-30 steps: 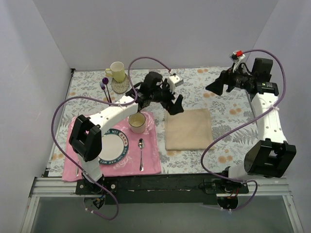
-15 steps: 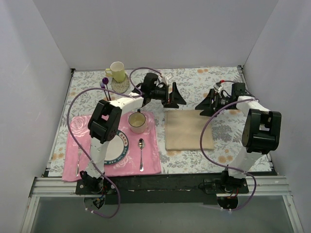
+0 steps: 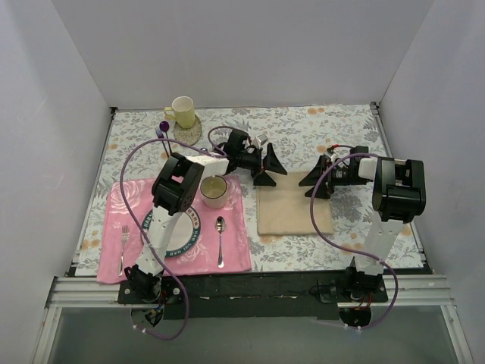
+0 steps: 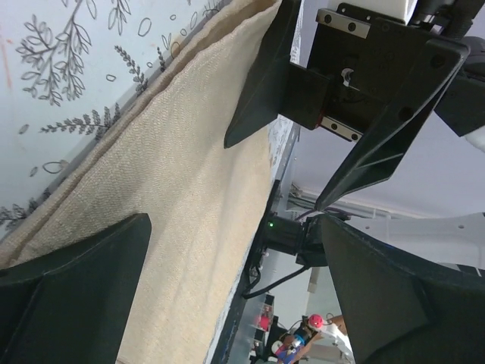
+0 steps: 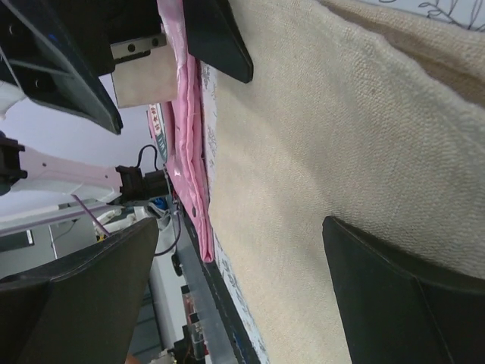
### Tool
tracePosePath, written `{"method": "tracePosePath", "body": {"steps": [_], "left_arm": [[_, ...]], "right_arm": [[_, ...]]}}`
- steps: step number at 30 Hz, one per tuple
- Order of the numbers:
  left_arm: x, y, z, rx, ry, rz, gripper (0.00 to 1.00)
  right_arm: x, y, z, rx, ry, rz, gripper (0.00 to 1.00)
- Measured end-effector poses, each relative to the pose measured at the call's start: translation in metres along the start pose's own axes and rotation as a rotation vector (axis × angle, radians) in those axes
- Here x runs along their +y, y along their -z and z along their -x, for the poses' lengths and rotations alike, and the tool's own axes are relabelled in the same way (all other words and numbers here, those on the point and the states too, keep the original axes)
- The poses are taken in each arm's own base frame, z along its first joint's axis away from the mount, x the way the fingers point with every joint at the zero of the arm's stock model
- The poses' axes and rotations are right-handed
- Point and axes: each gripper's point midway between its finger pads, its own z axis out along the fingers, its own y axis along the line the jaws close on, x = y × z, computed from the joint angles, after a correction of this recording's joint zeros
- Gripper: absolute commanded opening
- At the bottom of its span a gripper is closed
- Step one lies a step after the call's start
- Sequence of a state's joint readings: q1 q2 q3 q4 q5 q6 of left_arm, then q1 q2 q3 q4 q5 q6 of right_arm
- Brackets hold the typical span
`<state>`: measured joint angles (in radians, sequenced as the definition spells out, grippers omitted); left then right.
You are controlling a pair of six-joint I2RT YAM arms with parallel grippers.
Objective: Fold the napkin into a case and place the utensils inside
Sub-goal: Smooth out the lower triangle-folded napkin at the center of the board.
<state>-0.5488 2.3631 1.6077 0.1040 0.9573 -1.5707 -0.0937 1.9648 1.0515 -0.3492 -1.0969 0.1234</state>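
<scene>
Napkin (image 3: 292, 206) corners are where both hands sit, at the cloth's upper edge in the top view. The left hand (image 3: 270, 175) is at the upper left corner with its two black fingers spread wide and nothing between them. The right hand (image 3: 309, 187) is at the upper right corner, equally spread and empty. The two hands point toward each other across the cloth. In the left wrist view, the left hand's own fingers (image 4: 76, 303) frame the beige weave (image 4: 174, 189), and the other hand (image 4: 364, 83) fills the upper right of the frame. The right wrist view mirrors this, with the cloth (image 5: 318, 136) running between the dark fingers (image 5: 402, 303). Whether any fingertip presses on the fabric cannot be told.

The napkin lies flat as a folded rectangle just right of the frame's centre. A doubled edge shows in both wrist views. It rests on the grey floral tablecloth (image 3: 136, 152) covering the desk. Just to its left is a pink placemat (image 3: 235, 254). On the placemat are a silver spoon (image 3: 220, 241) nearest the napkin, a beige cup (image 3: 214, 192), a plate (image 3: 176, 235) and, at the mat's left side, a silver fork (image 3: 123, 250). In the upper left, a yellow mug (image 3: 182, 111) stands on a coaster, with a purple-handled utensil (image 3: 164, 135) just beside it.
</scene>
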Motion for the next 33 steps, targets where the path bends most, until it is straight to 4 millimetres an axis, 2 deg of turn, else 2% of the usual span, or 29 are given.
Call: {"method": "tracePosePath", "body": {"steps": [6, 10, 12, 14, 16, 20, 26, 33], "left_arm": [[0.009, 0.007, 0.006, 0.002, 0.026, 0.007, 0.98], [0.01, 0.011, 0.006, 0.011, 0.01, 0.003, 0.98], [0.01, 0.011, 0.006, 0.014, -0.004, 0.002, 0.98], [0.011, 0.011, 0.005, 0.017, -0.017, 0.0, 0.98], [0.011, 0.011, 0.005, 0.019, -0.025, -0.001, 0.98], [0.012, 0.012, 0.003, 0.021, -0.045, 0.0, 0.98], [0.012, 0.013, 0.002, 0.018, -0.059, 0.002, 0.98], [0.011, 0.013, 0.002, 0.019, -0.064, 0.002, 0.98]], "right_arm": [[0.004, 0.007, -0.001, 0.031, 0.015, 0.029, 0.99], [0.03, 0.018, -0.008, 0.058, 0.04, 0.075, 0.99], [0.048, 0.024, -0.019, 0.067, 0.06, 0.104, 0.99], [0.056, 0.028, -0.036, 0.079, 0.071, 0.126, 0.99], [0.05, 0.026, -0.056, 0.108, 0.027, 0.141, 0.99], [0.016, 0.017, -0.082, 0.175, -0.115, 0.137, 0.99], [0.01, 0.024, -0.07, 0.128, -0.136, 0.189, 0.99], [0.013, 0.034, -0.072, 0.166, -0.088, 0.149, 0.99]]}}
